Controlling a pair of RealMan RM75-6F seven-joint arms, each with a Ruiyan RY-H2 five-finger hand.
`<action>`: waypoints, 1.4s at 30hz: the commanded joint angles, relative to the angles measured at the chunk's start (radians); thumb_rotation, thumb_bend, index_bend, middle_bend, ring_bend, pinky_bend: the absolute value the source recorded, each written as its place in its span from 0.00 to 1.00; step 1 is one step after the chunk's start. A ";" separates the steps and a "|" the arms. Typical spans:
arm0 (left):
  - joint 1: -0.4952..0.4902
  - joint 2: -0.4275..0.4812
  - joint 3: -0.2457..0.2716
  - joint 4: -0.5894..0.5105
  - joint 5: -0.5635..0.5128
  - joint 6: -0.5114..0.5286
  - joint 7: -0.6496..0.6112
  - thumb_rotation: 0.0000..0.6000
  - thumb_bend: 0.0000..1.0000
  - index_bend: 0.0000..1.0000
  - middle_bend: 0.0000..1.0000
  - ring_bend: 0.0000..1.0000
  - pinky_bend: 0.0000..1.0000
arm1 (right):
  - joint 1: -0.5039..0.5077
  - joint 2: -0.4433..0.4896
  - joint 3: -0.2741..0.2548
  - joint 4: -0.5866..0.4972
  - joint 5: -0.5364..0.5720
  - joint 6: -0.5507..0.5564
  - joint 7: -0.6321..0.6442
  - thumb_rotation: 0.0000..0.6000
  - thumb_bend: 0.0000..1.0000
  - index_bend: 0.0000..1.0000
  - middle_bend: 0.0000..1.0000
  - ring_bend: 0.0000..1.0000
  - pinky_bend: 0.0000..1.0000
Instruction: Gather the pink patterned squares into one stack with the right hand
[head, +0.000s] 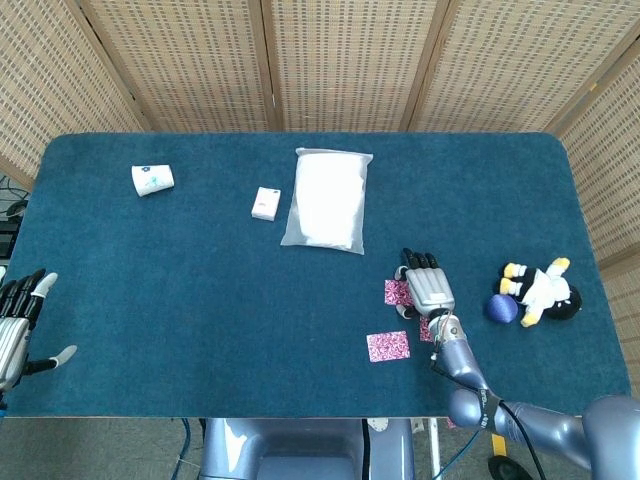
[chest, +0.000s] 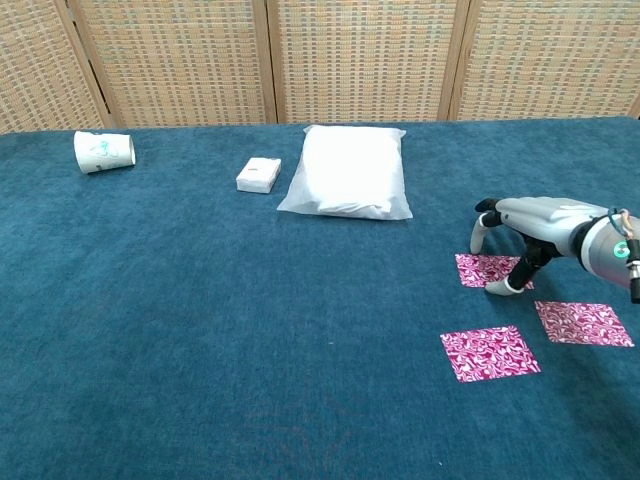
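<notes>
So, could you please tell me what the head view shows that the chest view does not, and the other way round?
Only the head view shows the robot's left hand, open at the table's left edge, plus the black, white and yellow plush toy and the dark blue ball. The chest view adds nothing new, though it shows all three pink patterned squares, the farthest partly covered by the right hand. Both show the right hand over the farthest square, the white plastic pouch, the small white box and the tipped paper cup.

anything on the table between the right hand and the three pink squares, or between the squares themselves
Nothing visible. The right hand is arched over the farthest pink square, fingertips down on or beside it. Only bare blue cloth separates it from the near square and the right square. The stuffed toy lies off to the side.
</notes>
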 joint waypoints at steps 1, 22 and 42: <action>0.000 0.000 0.000 0.000 0.000 0.000 0.000 1.00 0.00 0.00 0.00 0.00 0.00 | -0.001 -0.001 -0.001 0.001 -0.003 0.001 0.000 1.00 0.41 0.57 0.00 0.00 0.00; 0.000 -0.001 0.000 0.001 0.001 0.001 0.001 1.00 0.00 0.00 0.00 0.00 0.00 | -0.031 -0.018 -0.008 0.037 -0.113 0.026 0.060 1.00 0.41 0.58 0.02 0.00 0.00; -0.001 0.001 0.000 -0.001 -0.001 -0.002 0.002 1.00 0.00 0.00 0.00 0.00 0.00 | -0.056 0.058 -0.037 -0.110 -0.195 0.072 0.015 1.00 0.41 0.58 0.02 0.00 0.00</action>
